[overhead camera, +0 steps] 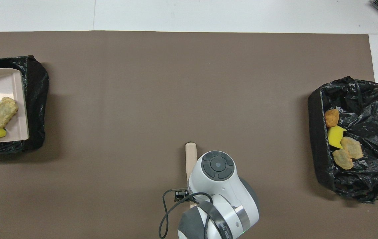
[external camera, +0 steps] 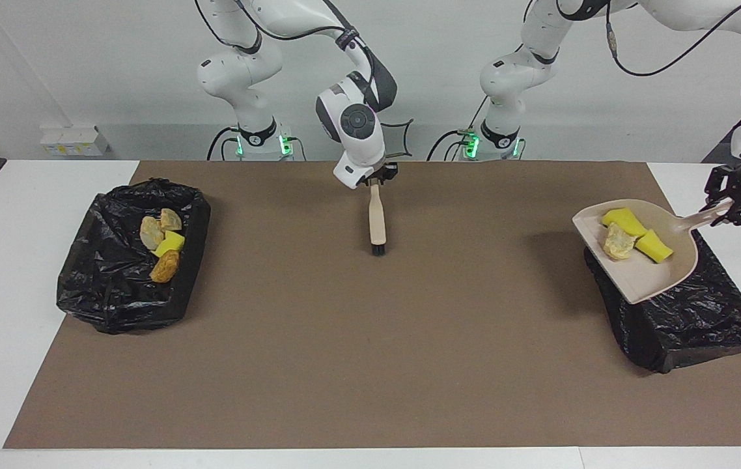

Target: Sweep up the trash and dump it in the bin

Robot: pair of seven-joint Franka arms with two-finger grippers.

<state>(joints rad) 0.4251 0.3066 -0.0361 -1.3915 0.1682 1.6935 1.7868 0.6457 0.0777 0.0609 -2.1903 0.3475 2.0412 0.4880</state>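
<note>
Dustpan over one bin: three trash (external camera: pixel 631 236); second bin (external camera: pixel 116 286): apparently four.

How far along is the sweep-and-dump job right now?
Partly done. Four trash pieces already lie in the bin at the right arm's end. In hand: the left gripper holds the dustpan, carrying three more pieces, over the second bin, not yet tipped. The right gripper has let go of the brush mid-table. Left: dumping that load.
</note>
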